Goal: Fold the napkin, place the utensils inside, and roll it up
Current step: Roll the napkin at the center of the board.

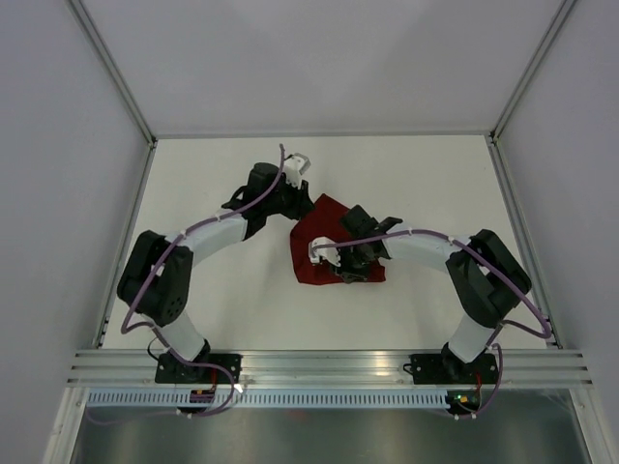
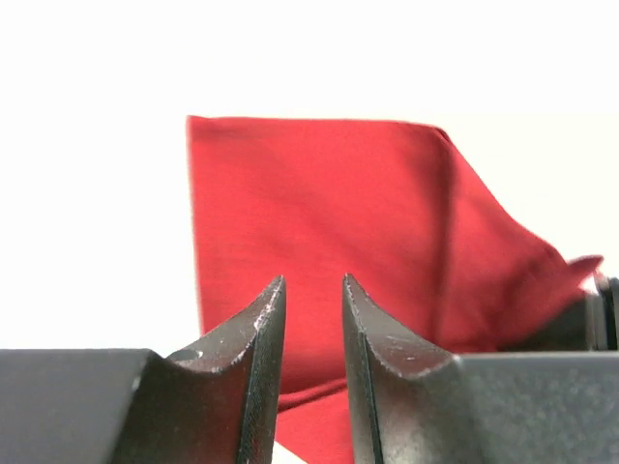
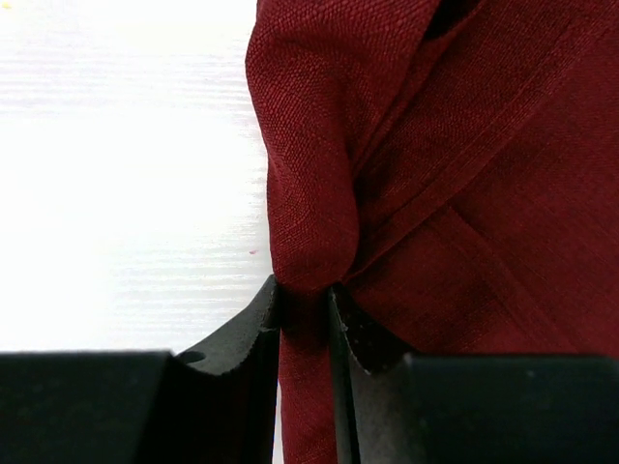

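Right gripper (image 3: pixel 305 298), tips half-buried in napkin (image 3: pixel 464 193) fold

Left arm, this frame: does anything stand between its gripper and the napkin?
Nothing visible does. The left gripper is open and empty, with the napkin straight ahead of it. The right gripper pinches a fold of the cloth off to one side, clear of that path.
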### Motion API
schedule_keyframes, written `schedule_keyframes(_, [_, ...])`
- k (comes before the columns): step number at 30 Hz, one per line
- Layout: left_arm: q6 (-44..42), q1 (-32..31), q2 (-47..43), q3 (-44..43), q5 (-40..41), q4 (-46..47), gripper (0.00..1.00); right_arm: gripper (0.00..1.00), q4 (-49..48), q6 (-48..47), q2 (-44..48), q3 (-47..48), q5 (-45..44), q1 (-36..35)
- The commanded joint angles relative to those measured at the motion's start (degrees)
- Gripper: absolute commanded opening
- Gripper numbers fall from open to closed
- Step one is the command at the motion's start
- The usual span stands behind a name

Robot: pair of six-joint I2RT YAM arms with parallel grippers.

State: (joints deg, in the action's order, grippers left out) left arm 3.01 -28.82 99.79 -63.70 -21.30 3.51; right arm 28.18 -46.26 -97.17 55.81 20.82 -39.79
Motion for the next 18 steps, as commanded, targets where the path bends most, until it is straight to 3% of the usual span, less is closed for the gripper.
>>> schedule_keyframes(1, [6.4, 0.4, -9.1, 5.4, 16.5, 12.1, 0.35, 0.0, 15.3, -0.6, -6.9, 2.0, 8.6, 0.3])
schedule_keyframes(5, [6.7, 0.5, -22.0, 15.7, 28.4, 19.7, 0.34, 0.0, 22.2, -2.2, -13.8, 8.8, 11.6, 2.3])
schedule_keyframes(9, [5.3, 0.3, -31.7, 23.4, 34.2, 26.4, 0.34, 0.01, 29.5, -3.5, -21.0, 18.0, 13.8, 4.4])
schedule_keyframes(12, [-0.8, -1.4, -38.0, 27.9, 33.1, 31.0, 0.36, 0.0, 33.6, -3.8, -25.9, 22.6, 14.0, 5.8])
schedule_keyframes(16, [-18.7, -10.6, -41.2, 30.6, 32.6, 32.4, 0.38, 0.01, 36.2, -3.7, -31.3, 27.5, 14.4, 7.0])
schedule_keyframes(18, [-23.6, -13.7, -41.3, 30.8, 31.4, 30.4, 0.39, 0.01, 37.2, -3.7, -33.9, 30.0, 14.6, 7.2])
